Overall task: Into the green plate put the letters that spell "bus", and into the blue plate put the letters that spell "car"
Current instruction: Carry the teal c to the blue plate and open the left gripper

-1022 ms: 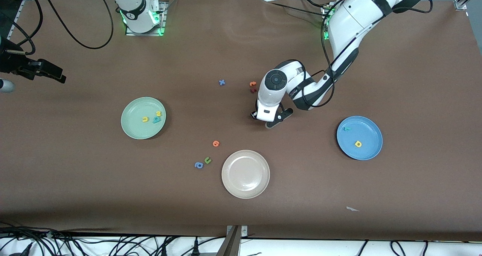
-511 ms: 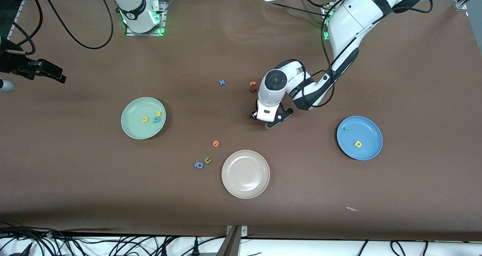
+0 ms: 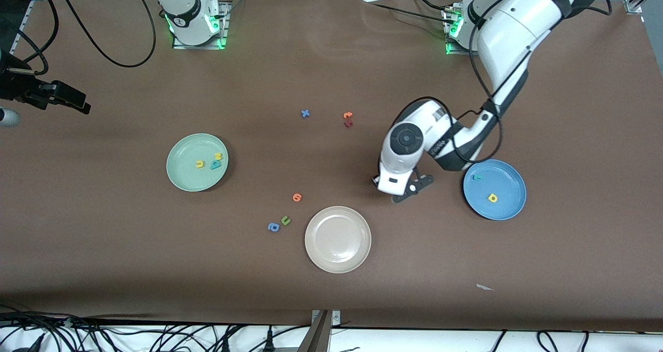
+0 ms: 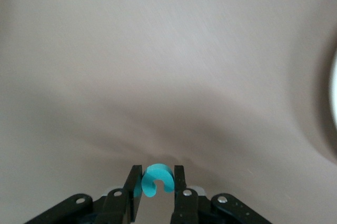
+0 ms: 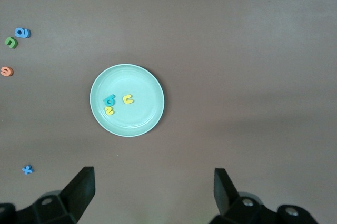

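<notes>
Teal c (image 4: 156,180) sits pinched in my left gripper (image 4: 154,188), over bare counter (image 3: 362,57) just short of the blue plate (image 3: 510,209). Carry step. Next I need it over the plate, then release. Right gripper (image 5: 154,191) waits high, fingers spread, empty.
</notes>
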{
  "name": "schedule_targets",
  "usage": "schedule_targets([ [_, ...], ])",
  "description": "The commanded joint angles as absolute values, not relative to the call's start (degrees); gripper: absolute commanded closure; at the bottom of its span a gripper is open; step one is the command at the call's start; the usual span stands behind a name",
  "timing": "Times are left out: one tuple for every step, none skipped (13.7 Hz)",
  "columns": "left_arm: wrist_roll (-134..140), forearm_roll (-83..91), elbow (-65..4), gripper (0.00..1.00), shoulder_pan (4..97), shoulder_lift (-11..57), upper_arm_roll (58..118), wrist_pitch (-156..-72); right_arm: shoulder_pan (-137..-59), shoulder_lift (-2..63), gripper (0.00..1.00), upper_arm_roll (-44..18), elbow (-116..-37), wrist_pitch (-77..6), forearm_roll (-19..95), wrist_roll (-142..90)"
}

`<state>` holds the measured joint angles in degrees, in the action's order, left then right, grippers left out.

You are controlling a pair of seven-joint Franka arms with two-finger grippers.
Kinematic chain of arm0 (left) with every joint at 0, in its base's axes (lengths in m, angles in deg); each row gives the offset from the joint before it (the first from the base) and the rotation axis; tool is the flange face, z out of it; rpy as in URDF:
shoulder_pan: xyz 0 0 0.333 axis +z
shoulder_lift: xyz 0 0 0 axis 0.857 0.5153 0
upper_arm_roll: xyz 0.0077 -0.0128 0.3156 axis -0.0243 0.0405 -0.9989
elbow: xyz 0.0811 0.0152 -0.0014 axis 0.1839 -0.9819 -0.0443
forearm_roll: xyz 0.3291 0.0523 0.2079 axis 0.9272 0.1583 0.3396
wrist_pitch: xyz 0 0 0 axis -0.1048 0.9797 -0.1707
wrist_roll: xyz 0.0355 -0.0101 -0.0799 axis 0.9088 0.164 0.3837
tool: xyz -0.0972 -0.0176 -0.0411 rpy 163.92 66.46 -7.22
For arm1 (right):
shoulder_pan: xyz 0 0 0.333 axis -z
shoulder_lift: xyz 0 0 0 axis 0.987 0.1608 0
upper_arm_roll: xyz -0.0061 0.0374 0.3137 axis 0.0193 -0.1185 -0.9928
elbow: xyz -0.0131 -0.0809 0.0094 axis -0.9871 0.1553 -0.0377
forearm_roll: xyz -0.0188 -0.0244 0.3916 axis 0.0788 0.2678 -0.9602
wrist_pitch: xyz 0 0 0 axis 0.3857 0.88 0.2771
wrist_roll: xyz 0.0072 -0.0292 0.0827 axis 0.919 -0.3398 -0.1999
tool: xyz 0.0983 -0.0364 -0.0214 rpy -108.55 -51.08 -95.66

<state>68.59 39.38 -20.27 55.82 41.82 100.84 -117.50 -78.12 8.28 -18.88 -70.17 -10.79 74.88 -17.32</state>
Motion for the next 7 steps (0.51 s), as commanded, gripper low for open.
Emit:
schedule_targets([
  [57.79,37.94,-17.49,0.72,59.94,41.24,101.25,-111.25,-77.94,7.34,0.00,-19.28,-70.19,-10.07,74.64,-17.14],
  [53.57,38.03,-16.69,0.72,61.78,41.15,101.25,-109.32,-77.94,7.34,0.00,-19.37,-70.19,-10.07,74.64,-17.14],
  [49.01,38.20,-16.34,0.72,63.71,41.15,101.17,-107.82,-77.94,7.34,0.00,-19.37,-70.19,-10.07,74.64,-17.40],
  [45.13,38.47,-15.81,0.72,65.30,40.80,101.08,-106.94,-77.94,7.34,0.00,-19.37,-70.28,-10.07,74.64,-17.40],
  [41.96,38.64,-15.72,0.72,66.79,40.80,100.99,-106.49,-77.94,7.34,0.00,-19.37,-70.19,-10.07,74.56,-17.58],
  [39.06,38.82,-15.72,0.72,68.02,40.89,100.82,-106.23,-77.94,7.34,0.00,-19.29,-70.19,-10.07,74.56,-17.58],
  [36.16,38.91,-15.81,0.72,69.78,40.89,100.73,-106.14,-77.94,7.34,0.00,-19.28,-70.28,-10.07,74.56,-17.58],
])
